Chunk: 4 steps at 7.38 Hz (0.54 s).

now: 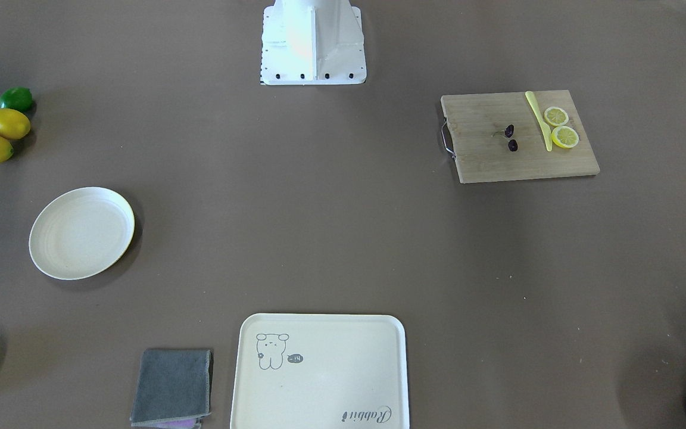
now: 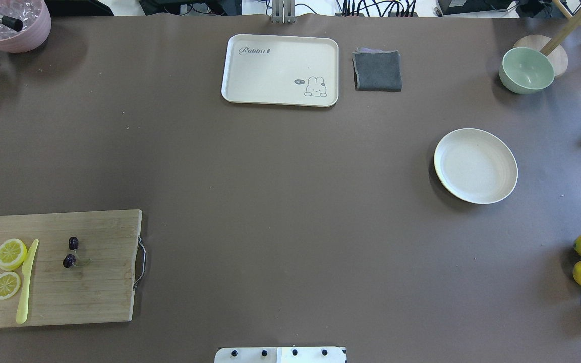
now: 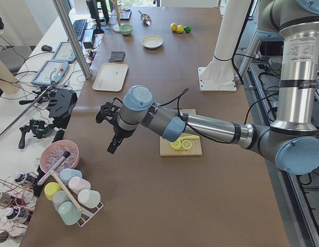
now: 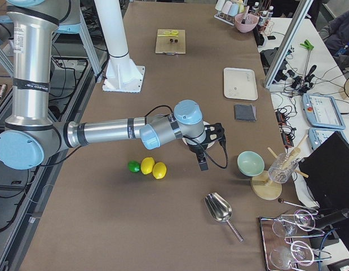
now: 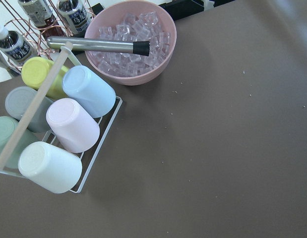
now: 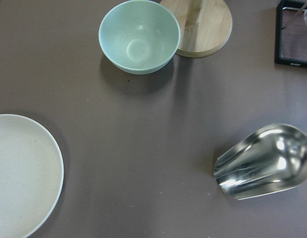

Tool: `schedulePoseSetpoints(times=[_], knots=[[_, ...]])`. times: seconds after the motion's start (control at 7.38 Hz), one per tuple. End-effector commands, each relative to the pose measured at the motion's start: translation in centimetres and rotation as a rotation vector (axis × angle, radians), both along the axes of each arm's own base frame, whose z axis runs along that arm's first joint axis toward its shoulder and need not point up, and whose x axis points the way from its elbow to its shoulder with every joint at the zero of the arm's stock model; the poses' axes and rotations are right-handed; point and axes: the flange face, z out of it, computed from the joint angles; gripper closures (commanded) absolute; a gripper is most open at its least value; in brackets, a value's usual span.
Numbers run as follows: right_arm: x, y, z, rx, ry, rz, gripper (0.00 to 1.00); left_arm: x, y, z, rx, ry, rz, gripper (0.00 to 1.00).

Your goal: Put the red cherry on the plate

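The red cherry [image 2: 71, 252] was seen lying on the wooden cutting board [image 2: 99, 282] at the robot's left end of the counter [image 2: 280, 201], just beside a yellow knife [image 2: 26, 282] and well apart from the plate [image 2: 475, 172], which stood bare at the robot's right end. The two fruits were lined up roughly front to back as seen from the robot, with the forked stem turned toward the board's metal handle.

The left end effector [image 3: 113, 148] was held above the counter on the operators' side of the board, so the cherry lay back toward the robot's base from it. Its wrist view was filled by a pink bowl [image 5: 131, 42] of ice and a rack of cups. The left arm was judged the nearer to the cherry. The right end effector [image 4: 202, 164] was poised close by the plate. Both were open; nothing was seen grasped.

"Rabbit" and a small "hi~" were read on the cream tray [image 2: 250, 75]. Faint lettering along the board's edge could not be made out.
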Motion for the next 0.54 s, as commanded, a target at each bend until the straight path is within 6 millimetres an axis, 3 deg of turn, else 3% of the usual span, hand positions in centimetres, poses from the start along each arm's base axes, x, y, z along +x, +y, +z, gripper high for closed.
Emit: schedulePoseSetpoints(times=[0.0,0.27,0.41], knots=[[-8.5,-0.3,1.0,-0.072,-0.08,0.043,0.0,0.5,-0.1,-0.1,0.004,0.005,0.002,0.02],[-17.0,-0.6,3.4,-0.077,-0.115,0.109,0.04,0.4,0.0,-0.1,0.005,0.005,0.0,0.02],[-20.1,0.1,3.9,-0.093,-0.12,0.133,0.1,0.4,0.0,-0.1,0.005,0.005,0.0,0.02]])
